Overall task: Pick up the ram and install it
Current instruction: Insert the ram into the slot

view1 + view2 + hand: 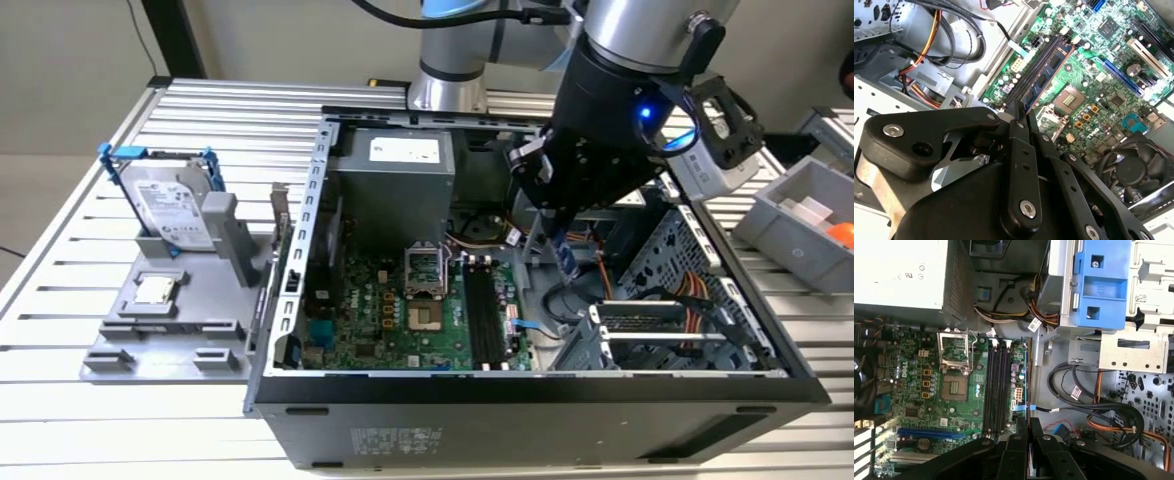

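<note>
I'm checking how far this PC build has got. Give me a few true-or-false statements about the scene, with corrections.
1. The gripper is shut on the thin greenish-blue ram stick. True.
2. The black computer case has its side panel on. False: it lies open, with the green motherboard exposed.
3. The silver hard drive with blue bracket stands in the grey holder outside the case. True.
4. A cooler covers the CPU socket. False: the socket is bare, its frame flipped up.

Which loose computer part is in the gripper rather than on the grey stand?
The ram, a thin blue stick clamped by the gripper; the hard drive and CPU chip sit on the stand.
</note>
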Tool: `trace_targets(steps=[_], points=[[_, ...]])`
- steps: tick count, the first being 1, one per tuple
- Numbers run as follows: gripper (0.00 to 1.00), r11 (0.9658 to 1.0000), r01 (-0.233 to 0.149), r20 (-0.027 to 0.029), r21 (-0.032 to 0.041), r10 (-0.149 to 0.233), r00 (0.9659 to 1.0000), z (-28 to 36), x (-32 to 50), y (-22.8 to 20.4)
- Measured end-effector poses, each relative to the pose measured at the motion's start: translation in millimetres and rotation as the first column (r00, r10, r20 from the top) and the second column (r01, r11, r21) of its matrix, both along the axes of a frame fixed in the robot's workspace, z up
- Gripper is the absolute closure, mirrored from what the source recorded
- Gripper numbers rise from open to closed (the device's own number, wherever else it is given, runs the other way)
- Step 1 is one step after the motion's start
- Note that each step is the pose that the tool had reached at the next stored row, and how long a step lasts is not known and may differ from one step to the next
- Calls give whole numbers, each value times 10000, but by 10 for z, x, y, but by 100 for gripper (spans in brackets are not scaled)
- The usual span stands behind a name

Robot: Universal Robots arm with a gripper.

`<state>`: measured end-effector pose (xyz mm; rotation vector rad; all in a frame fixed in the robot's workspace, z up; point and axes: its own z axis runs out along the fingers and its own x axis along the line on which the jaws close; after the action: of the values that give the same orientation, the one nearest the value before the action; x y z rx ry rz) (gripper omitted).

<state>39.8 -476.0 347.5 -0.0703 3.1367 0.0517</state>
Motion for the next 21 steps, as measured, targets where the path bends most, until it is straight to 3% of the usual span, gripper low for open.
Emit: trace_targets(steps=[13,16,21], points=[[100,10000,82,0,-2,-82,10000,-51,-5,0],[100,10000,82,-31,-1,-82,10000,-55,-6,0],[100,10000,84,-37,0,-84,10000,-60,-5,0]])
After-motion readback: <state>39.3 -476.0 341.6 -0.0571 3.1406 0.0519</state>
